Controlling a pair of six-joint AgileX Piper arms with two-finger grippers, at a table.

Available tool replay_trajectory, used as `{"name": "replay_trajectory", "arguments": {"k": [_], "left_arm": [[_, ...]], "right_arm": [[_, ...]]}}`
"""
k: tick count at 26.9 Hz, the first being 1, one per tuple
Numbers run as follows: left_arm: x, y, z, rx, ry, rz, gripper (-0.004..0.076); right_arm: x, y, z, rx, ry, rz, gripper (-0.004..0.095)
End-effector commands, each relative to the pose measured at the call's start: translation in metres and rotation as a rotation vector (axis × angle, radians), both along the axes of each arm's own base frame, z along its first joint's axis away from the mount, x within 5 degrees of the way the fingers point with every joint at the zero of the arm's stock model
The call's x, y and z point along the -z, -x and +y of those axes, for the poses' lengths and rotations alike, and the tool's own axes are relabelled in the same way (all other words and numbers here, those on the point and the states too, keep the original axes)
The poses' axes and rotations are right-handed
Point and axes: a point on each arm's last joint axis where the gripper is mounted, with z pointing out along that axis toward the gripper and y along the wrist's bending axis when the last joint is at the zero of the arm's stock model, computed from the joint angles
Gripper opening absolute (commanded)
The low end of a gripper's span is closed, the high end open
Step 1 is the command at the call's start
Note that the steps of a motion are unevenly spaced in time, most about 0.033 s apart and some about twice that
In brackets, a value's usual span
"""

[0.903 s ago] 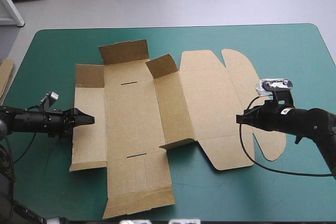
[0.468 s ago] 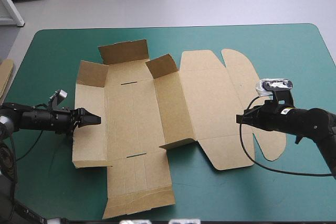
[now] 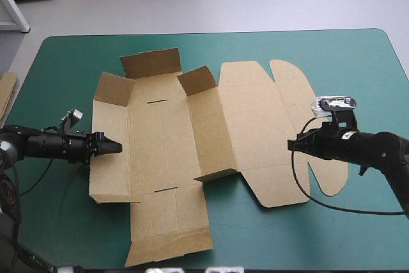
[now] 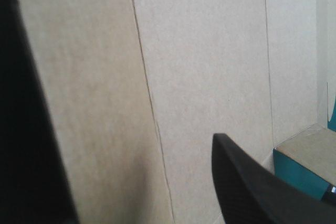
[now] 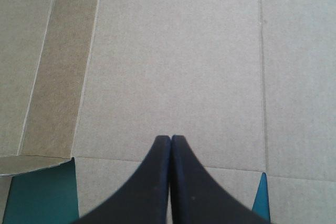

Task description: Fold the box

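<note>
Box: the box (image 3: 166, 151) is a cut sheet of brown board, opened out on the teal-green worktop (image 3: 358, 62), left of centre, with its lid panel (image 3: 255, 126) lying flat toward the right.
Raised flaps: the far end flap (image 3: 151, 62), an inner flap (image 3: 198, 80) and the far-left corner flap (image 3: 114, 89) tilt upward, as do the left and right wall panels; the rest looks flat or nearly so.
Left gripper: the left gripper (image 3: 114, 147) reaches in low from the left edge over the box's left wall panel (image 3: 108, 171). Its fingers (image 4: 252, 182) stand well apart with the left wall panel's edge between them.
Right gripper: the right gripper (image 3: 291, 144) sits over the lid's right edge, fingers (image 5: 157, 182) pressed together in one pointed arch, gripping nothing. It hovers above the sheet rather than weighing it down.
Step in hand: judged as early work on the left wall, the spread fingers placed to take or push that panel along its crease.
Progress: little; no wall is tucked.
Risk: a push on the left panel may drag the whole sheet rightward if the lid is not pinned.
Spare board: an edge of more board (image 3: 6, 91) shows at the worktop's left edge.
</note>
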Motion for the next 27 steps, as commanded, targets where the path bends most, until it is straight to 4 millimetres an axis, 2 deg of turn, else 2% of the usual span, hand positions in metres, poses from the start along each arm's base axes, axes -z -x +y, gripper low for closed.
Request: {"name": "replay_trajectory", "arguments": {"k": [1,2,4,5,8,9,14,19,21,24,27], "left_arm": [[-0.023,0.003,-0.013,0.060,0.102,-0.039,0.0364],[-0.023,0.003,-0.014,0.062,0.102,-0.039,0.0361],[-0.023,0.003,-0.014,0.063,0.102,-0.039,0.0305],[-0.023,0.003,-0.014,0.062,0.101,-0.039,0.0252],[-0.022,0.003,-0.014,0.072,0.092,-0.049,0.0026],[-0.022,0.003,-0.013,0.076,0.087,-0.052,-0.0005],[-0.022,0.000,-0.011,0.056,0.061,-0.061,-0.0009],[-0.035,-0.010,-0.008,0.057,0.034,-0.104,-0.0009],[-0.045,-0.017,-0.004,0.055,0.007,-0.135,-0.0009],[-0.077,-0.035,0.006,0.070,-0.151,-0.190,-0.0009],[-0.103,-0.051,0.001,0.094,-0.271,-0.256,-0.0009]], "right_arm": [[-0.016,-0.002,0.000,0.016,-0.026,-0.082,-0.0019],[-0.016,-0.002,0.000,0.016,-0.026,-0.082,-0.0019],[-0.016,-0.002,0.000,0.016,-0.026,-0.082,-0.0019],[-0.016,-0.002,0.000,0.016,-0.026,-0.082,-0.0019],[-0.016,-0.002,0.000,0.016,-0.026,-0.082,-0.0019],[-0.016,-0.002,0.000,0.016,-0.026,-0.082,-0.0019],[-0.016,-0.002,0.000,0.016,-0.026,-0.082,-0.0019],[-0.016,-0.002,0.000,0.016,-0.026,-0.082,-0.0019],[-0.016,-0.002,0.000,0.016,-0.026,-0.082,-0.0019],[-0.016,-0.002,0.000,0.016,-0.026,-0.082,-0.0019],[-0.016,-0.002,0.000,0.016,-0.026,-0.082,-0.0019]]}}
